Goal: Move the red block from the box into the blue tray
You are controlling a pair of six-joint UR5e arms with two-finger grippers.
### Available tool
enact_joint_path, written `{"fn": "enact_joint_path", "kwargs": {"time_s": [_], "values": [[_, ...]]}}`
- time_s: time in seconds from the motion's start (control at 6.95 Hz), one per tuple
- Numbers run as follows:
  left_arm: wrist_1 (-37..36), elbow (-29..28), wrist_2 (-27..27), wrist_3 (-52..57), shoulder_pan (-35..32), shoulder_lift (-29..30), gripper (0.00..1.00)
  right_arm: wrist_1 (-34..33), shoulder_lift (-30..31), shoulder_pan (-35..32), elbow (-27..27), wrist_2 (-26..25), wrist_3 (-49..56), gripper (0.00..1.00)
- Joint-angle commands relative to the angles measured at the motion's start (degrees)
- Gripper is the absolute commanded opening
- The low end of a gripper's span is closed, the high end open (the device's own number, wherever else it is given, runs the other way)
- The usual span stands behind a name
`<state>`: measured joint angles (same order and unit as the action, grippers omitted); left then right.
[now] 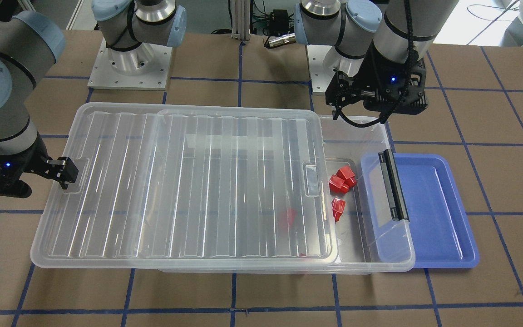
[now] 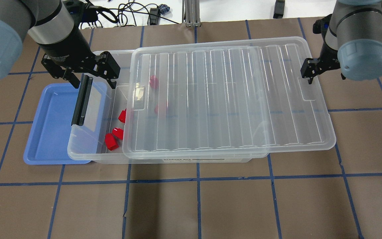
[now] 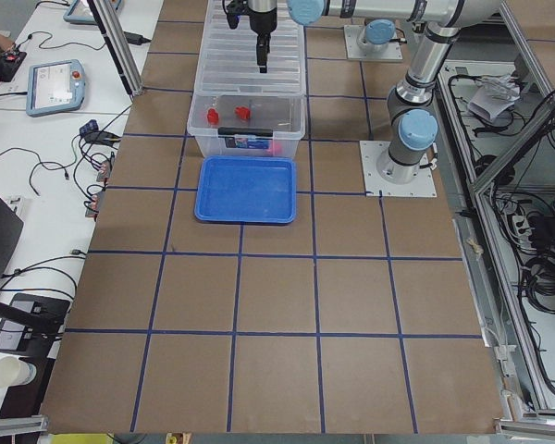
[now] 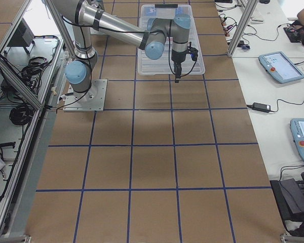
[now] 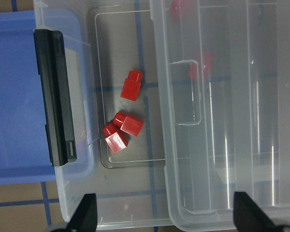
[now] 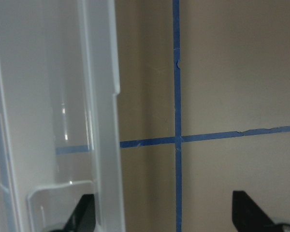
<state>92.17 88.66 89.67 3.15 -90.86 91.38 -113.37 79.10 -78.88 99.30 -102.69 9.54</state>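
The left gripper (image 5: 166,217) hangs above the box (image 5: 116,208), over its uncovered end. Its fingertips (image 5: 87,212) are spread wide and hold nothing.

Below it, on the box floor, the red block (image 5: 131,86) lies alone, between the black latch bar (image 5: 55,96) and the edge of the ribbed lid (image 2: 230,96). Its long axis runs roughly parallel to the latch bar. Its narrower stepped end points at the box's long wall on the side away from the arm bases.

Two more red blocks (image 5: 128,124) (image 5: 115,141) lie touching each other nearer the opposite long wall.

Two further red shapes (image 5: 200,65) (image 5: 179,7) show only as blurs through the lid, and one is cut off by the frame.

The lid sits offset, overhanging the box's other short end.

There the right gripper (image 6: 164,217) also has its fingers apart. The lid's rim is just inside one fingertip (image 6: 84,215); I cannot tell whether they touch.

The blue tray (image 5: 14,96) lies on the table (image 6: 222,72) against the box's latch end, partly under its rim.
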Motion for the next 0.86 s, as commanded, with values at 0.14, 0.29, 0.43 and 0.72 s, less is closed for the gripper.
{"fn": "enact_joint_path", "kwargs": {"time_s": [0.14,0.29,0.43,0.72], "values": [[-3.46,0.97,-1.50,-0.35,0.07,2.74,1.00,0.70,0.00,3.11,-0.33,0.21,2.23,1.00],[-5.06,2.64,-1.51,0.27,-0.02,2.93,1.00,0.70,0.00,3.73,-0.33,0.29,3.54,1.00],[-6.38,4.57,-1.43,0.71,-0.02,2.76,1.00,0.78,0.00,4.00,-0.33,0.38,3.82,1.00],[-10.32,6.25,-0.99,8.95,0.33,3.37,1.00,0.78,0.00,4.70,-0.33,0.30,5.39,1.00]]}}
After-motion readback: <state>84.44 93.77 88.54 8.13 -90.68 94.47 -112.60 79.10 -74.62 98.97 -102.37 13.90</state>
